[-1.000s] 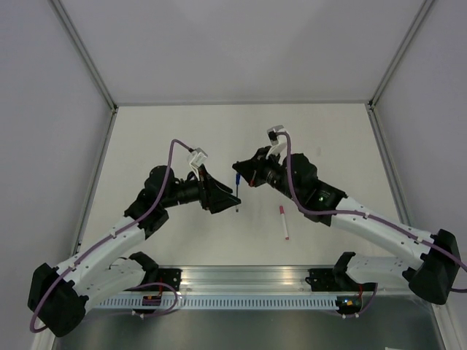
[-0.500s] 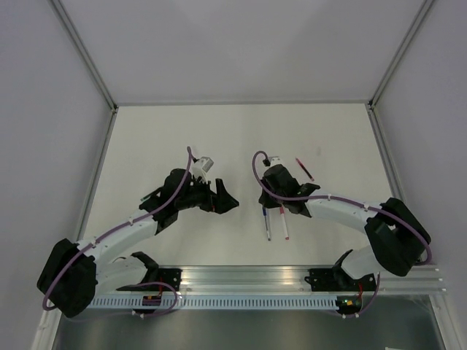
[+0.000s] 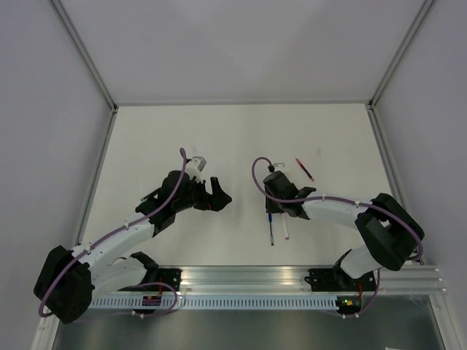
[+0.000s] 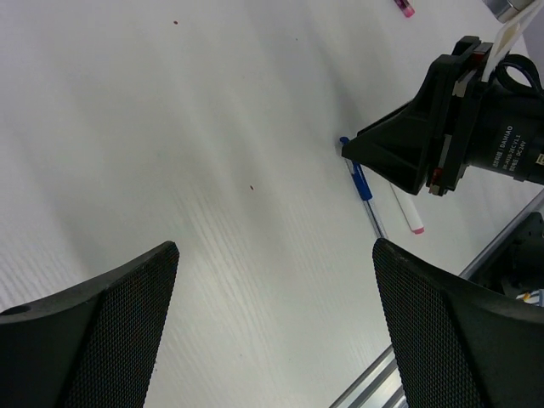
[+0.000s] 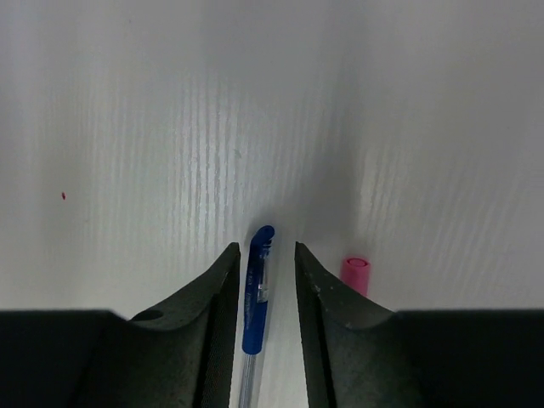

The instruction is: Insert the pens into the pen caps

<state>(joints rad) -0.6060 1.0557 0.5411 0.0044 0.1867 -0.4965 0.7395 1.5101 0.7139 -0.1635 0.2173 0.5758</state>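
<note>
Wht table [image 3: 168, 138], grey walls [image 3: 241, 44], blue pen [image 3: 271, 230].

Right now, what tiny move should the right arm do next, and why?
Probably lift the right end effector straight up. Its jaws stand apart around the blue pen, which lies on the table and looks capped, beside the white pen, so nothing seems left to hold there.

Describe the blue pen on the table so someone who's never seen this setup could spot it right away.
On the white table, find the right gripper, low near the middle. The blue pen lies directly between its parted fingers. Its blue clipped end sets it apart from the white pen with a pink end lying alongside.
</note>
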